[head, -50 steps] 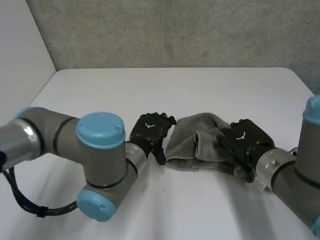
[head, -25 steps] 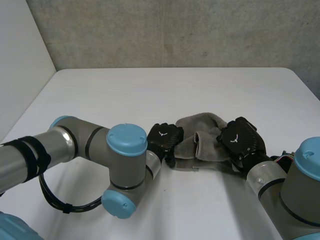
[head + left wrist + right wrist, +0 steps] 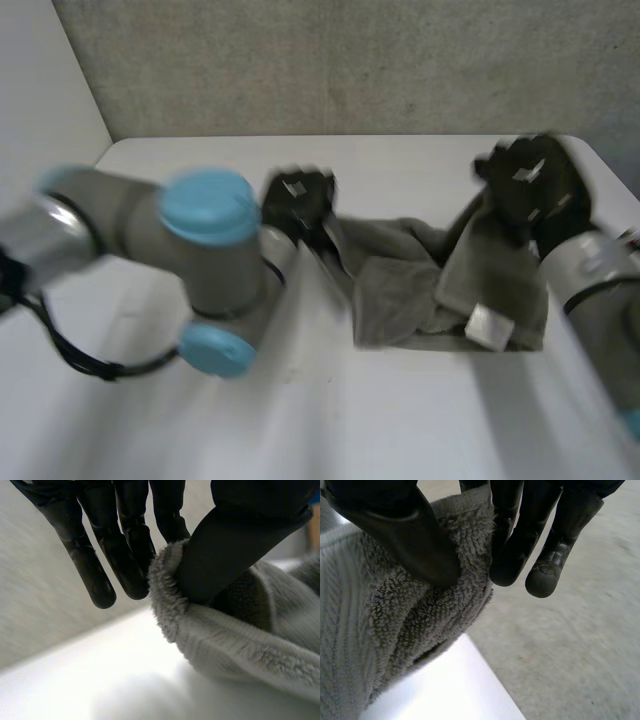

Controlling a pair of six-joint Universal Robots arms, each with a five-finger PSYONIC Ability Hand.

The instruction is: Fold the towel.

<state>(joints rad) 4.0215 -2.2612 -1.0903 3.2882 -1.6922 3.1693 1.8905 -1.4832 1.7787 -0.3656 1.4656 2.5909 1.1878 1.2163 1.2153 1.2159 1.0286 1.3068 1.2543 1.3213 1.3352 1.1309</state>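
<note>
- Black left hand (image 3: pixel 125 545): thumb pressed toward the fingers, with the rim of the towel (image 3: pixel 240 640) pinched between them at one end of the cloth.
- Black right hand (image 3: pixel 405 535): thumb and fingers likewise clamp a thick edge at the towel's opposite end. In the head view this hand is high over the tabletop (image 3: pixel 400 430), with cloth hanging from it.
- Towel: grey terry, ribbed weave with looped pile at the border, and a small white label (image 3: pixel 487 325) on the hanging side. It spans the gap between the hands, and its creased middle sags onto the tabletop.
- Step, as judged: both ends are gripped for the spreading-out that precedes a fold, and no tidy fold is made yet.
- Next move, as judged: it calls for even tension from both hands, one edge carried over to meet the other and laid down square. An uneven pull would bunch the slack middle.
</note>
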